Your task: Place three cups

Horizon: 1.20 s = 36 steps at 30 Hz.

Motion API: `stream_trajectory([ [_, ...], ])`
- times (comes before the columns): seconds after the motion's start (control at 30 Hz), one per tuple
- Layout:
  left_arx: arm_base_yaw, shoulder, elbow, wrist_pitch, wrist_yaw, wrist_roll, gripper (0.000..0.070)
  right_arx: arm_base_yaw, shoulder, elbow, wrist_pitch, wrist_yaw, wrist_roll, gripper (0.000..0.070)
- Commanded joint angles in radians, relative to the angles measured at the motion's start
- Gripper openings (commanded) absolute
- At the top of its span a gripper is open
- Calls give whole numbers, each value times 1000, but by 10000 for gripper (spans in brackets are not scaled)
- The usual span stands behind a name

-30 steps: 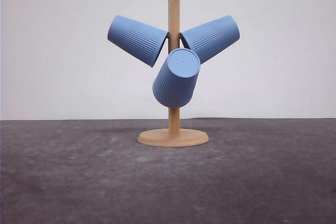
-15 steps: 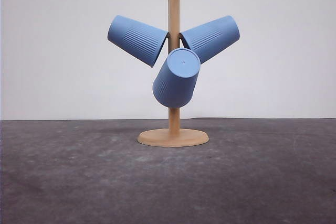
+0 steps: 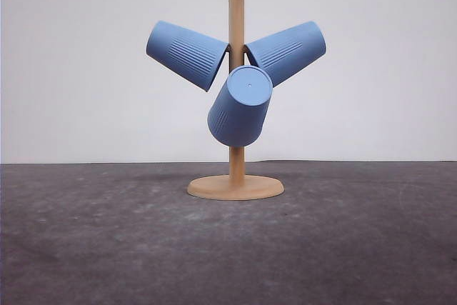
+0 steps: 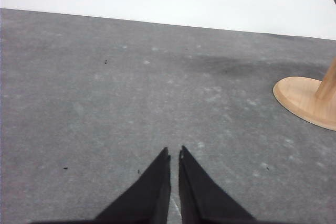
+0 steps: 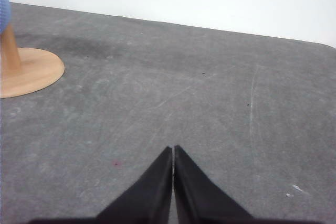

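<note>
So all three cups are hanging on the stand (image 3: pixel 235 105) in the middle of the table (image 3: pixel 86 241), each slid mouth-first over a peg: left cup (image 3: pixel 186 53) angled up to the left, right cup (image 3: pixel 287 51) angled up to the right, and the front cup (image 3: pixel 241 105) pointing its flat base toward the camera, a bit lower than the other two. One spare peg near the top of the post is bare. Neither arm is near them. The left gripper (image 4: pixel 174 156) sits low over bare table with its jaws almost together, just a thin slit between the tips, nothing held; the stand's base is off to one side of it. The right gripper (image 5: pixel 173 150) is the same story, tips pressed together and empty, well apart from the base. My read: either nothing's been picked yet or the hanging is already done, can't tell which from this. If cups need to come off, the next move means opening a gripper wide, rising to cup height, and pulling along the peg's angle so the stand doesn't tip.
</note>
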Motion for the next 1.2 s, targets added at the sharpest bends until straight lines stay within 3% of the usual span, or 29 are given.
stream_trajectory([
  [0.0,0,2,-10,-10,-3,0,0,3,-2,-4,13,2,10,0],
  [1.17,0,2,-10,-10,-3,0,0,3,-2,-4,13,3,10,0],
])
